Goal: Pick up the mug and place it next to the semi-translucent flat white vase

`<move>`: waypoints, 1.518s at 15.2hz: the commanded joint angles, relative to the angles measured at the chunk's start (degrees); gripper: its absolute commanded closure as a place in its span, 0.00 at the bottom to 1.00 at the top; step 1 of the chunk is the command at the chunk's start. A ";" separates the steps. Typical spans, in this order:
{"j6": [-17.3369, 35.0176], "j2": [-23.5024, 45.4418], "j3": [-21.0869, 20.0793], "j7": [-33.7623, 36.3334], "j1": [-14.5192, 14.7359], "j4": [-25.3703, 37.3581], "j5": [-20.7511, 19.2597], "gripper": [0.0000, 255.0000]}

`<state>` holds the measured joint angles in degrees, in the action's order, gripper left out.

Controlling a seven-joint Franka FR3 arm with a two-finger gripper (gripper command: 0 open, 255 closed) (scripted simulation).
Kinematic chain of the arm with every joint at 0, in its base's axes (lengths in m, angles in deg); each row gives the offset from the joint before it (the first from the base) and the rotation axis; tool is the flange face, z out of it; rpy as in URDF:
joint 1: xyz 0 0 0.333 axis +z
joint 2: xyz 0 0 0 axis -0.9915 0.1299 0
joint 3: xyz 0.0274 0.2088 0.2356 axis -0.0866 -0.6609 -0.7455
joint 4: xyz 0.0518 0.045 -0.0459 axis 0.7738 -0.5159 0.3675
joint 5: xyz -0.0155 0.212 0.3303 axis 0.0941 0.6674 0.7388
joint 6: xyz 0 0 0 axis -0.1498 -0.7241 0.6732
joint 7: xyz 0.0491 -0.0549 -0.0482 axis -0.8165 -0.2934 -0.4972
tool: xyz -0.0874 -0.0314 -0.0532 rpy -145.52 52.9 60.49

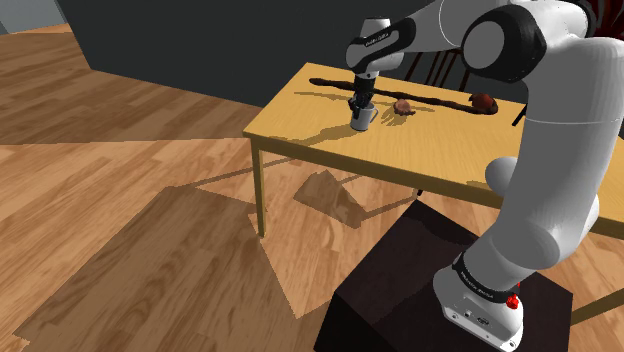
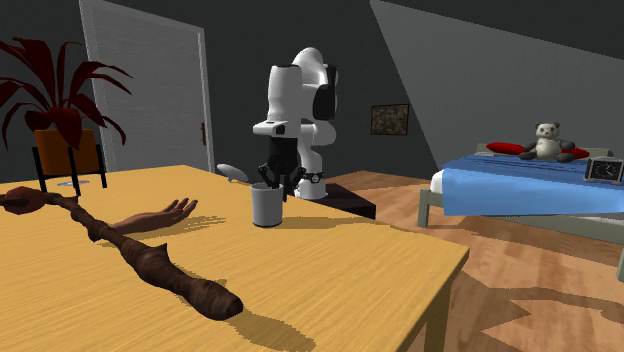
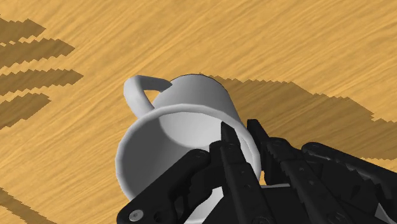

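One long, knobbly brown branch lies nearest the camera in the second exterior view, running across the yellow wooden table toward that view's left. Just behind it rests a brown hand-shaped piece, its spread tips turned toward that view's right. Beyond this piece, apart from it and nearer the table's far edge, is the mug: pale grey-white, upright. The gripper meets it from above. In the wrist view the two black fingers straddle the mug's wall on the side away from the handle, one inside the rim and one outside, clamped on the wall between them. Whether the mug's base rests on the table or hangs just clear of it cannot be told. Behind the table the white arm rises from its dark stand. On the table stands a plant with dark red leaves in an orange pot at that view's left; farther back are a grey panelled door and a small framed picture on the grey wall. At that view's right is a bed with a blue cover, carrying a teddy bear and a clock.
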<state>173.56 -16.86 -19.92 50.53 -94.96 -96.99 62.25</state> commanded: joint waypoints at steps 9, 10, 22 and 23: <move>-3.20 -1.57 0.20 0.10 0.12 1.67 -0.38 1.00; -3.85 -1.85 0.24 0.11 0.14 2.05 -0.45 1.00; -12.03 -4.42 0.55 0.18 0.23 7.72 -1.07 1.00; -12.74 -4.56 0.57 0.17 0.23 8.30 -1.11 1.00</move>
<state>161.79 -21.43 -19.32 50.56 -94.80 -89.68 61.17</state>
